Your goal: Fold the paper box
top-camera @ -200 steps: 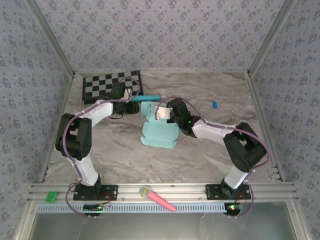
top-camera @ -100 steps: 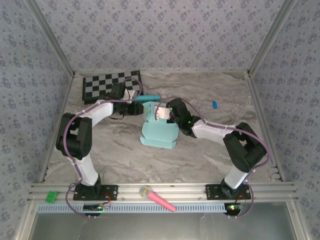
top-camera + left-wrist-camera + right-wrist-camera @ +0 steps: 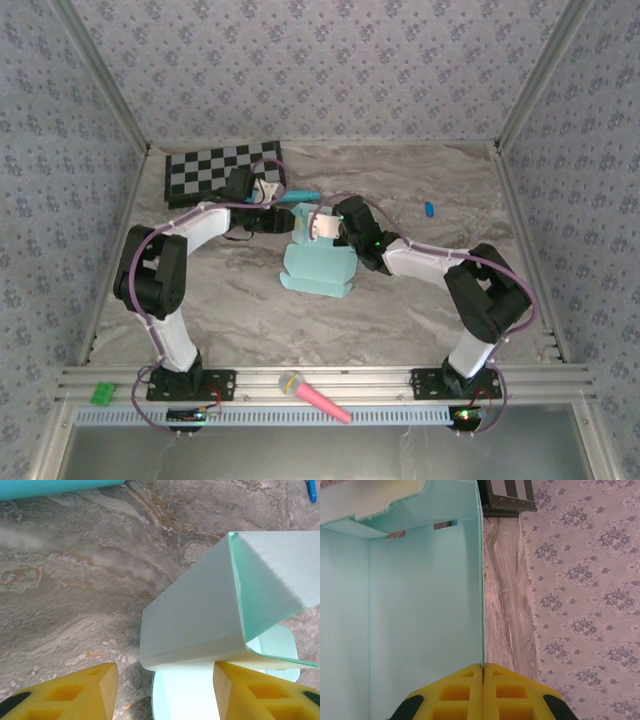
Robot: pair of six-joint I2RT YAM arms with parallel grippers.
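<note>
Marble table (image 3: 400, 300) holds one paper box (image 3: 318, 265): right gripper (image 3: 483, 667) pinches it, left gripper (image 3: 164, 674) released.

The left gripper's (image 3: 165, 686) two yellow fingers (image 3: 75, 696) stand apart, the left one clear of the paper box (image 3: 200, 615). The box's raised, creased panel sits ahead of the gap and toward the right finger, with a flat flap lying between the fingers. Far ahead of the left finger, a teal-blue marker (image 3: 55, 487) lies on the marbled table (image 3: 75, 580), and a small blue object (image 3: 312, 490) lies far ahead of the right finger.
</note>
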